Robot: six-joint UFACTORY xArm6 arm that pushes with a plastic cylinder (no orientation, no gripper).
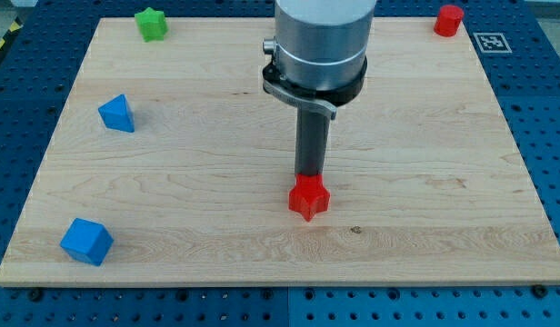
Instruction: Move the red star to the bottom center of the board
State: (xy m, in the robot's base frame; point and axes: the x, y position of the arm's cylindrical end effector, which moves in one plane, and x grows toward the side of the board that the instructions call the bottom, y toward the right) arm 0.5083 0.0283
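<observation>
The red star (pixel 309 197) lies on the wooden board (pixel 425 182) a little below the middle, slightly toward the view's right of centre. My tip (pixel 309 176) stands right at the star's upper edge, touching it or nearly so, with the dark rod rising straight up to the grey arm body at the view's top.
A green star (pixel 152 24) sits at the top left. A red cylinder (pixel 449 20) sits at the top right. A blue triangular block (pixel 117 113) lies at the left. A blue cube (pixel 86 241) lies at the bottom left corner.
</observation>
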